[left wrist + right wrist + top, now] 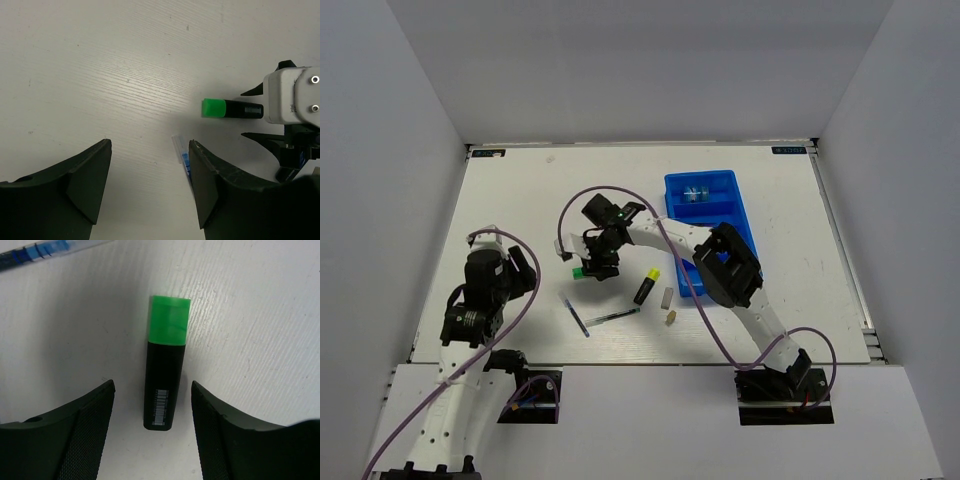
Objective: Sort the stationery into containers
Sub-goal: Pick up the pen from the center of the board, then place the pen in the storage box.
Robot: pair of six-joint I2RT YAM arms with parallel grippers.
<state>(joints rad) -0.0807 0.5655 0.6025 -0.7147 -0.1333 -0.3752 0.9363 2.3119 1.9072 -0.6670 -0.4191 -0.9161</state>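
A black highlighter with a green cap (582, 271) lies flat on the white table left of centre. My right gripper (595, 268) hangs over it, open, one finger on each side of the black body (166, 380) and apart from it (152, 385). My left gripper (525, 268) stands open to the left with only bare table between its fingers (150, 145). A clear blue pen (182, 155) pokes out beside its right finger. The left wrist view also shows the green highlighter (232, 108). The blue tray (742, 222) sits at the back right, with a blue square pack (696, 193) in its far compartment.
A yellow-ended highlighter (647, 286), a blue pen (576, 316), a dark thin pen (612, 317), a small grey eraser (667, 297) and a tiny tan piece (672, 318) lie near the front middle. My right arm reaches across the tray's near end.
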